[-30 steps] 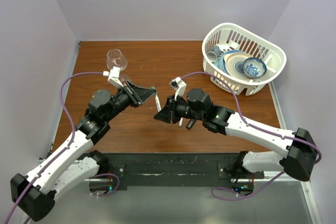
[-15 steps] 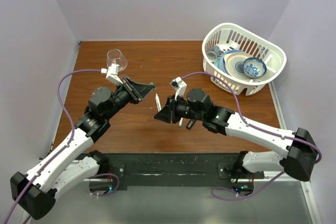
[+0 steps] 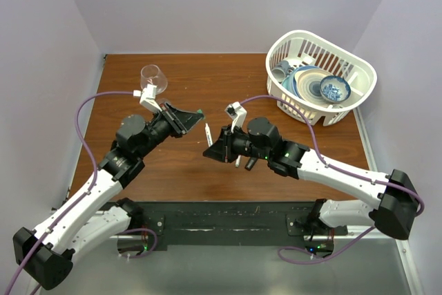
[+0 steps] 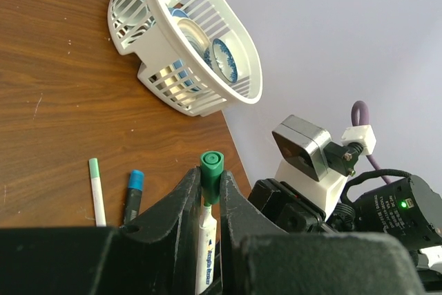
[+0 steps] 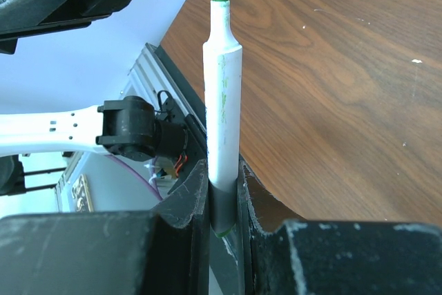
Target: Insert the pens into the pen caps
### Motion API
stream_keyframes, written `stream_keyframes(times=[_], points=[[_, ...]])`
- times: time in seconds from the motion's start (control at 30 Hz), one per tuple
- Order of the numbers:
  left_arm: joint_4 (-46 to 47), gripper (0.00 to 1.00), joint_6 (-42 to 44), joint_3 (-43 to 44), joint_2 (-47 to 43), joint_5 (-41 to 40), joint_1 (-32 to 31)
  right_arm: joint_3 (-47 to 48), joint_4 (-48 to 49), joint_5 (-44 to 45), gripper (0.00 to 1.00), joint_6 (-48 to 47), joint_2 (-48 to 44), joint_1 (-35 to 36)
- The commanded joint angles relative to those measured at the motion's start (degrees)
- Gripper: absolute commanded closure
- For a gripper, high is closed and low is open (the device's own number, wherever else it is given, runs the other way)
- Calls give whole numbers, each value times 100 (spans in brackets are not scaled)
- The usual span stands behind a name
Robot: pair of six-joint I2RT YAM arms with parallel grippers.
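My left gripper [image 3: 200, 112] is shut on a green pen cap [image 4: 211, 164], which sticks out past its fingertips with the closed end showing in the left wrist view. My right gripper [image 5: 222, 170] is shut on the lower end of a white pen [image 5: 222, 101], whose bare green tip points up toward the left gripper. From above, the pen [image 3: 207, 134] ends a short way below and right of the cap, not touching it. A capped white pen [image 4: 95, 191] and a black marker [image 4: 132, 195] with a blue cap lie on the table under the right arm.
A white dish basket [image 3: 359, 74] with plates and bowls stands at the back right. A wine glass [image 3: 153, 79] stands just behind the left gripper. The wooden table [image 3: 207, 74] is bare at the back middle.
My left gripper has drawn back a little, up and to the left, with the green cap, widening the gap to the pen tip. The right gripper and its pen have hardly moved.
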Motion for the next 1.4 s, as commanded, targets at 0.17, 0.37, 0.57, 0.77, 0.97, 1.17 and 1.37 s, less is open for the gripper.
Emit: stream_keyframes(times=[0.17, 0.37, 0.57, 0.77, 0.97, 1.17, 1.37], points=[[137, 100, 127, 5, -29, 78, -22, 194, 325, -60, 100, 37, -63, 37], [304, 100, 84, 57, 111, 192, -14, 265, 255, -34, 100, 29, -72, 37], [322, 100, 110, 31, 103, 411, -22, 431, 53, 54, 100, -94, -46, 37], [286, 100, 373, -109, -29, 840, -14, 519, -140, 168, 100, -270, -177, 28], [998, 100, 575, -478, -38, 2009, -22, 818, -666, 493, 100, -797, -449, 20], [1121, 100, 734, -399, -169, 2310, -22, 933, -590, 363, 100, -991, -564, 11], [1526, 59, 699, -171, -337, 2048, -22, 731, -291, -199, 100, -1158, -722, 20]])
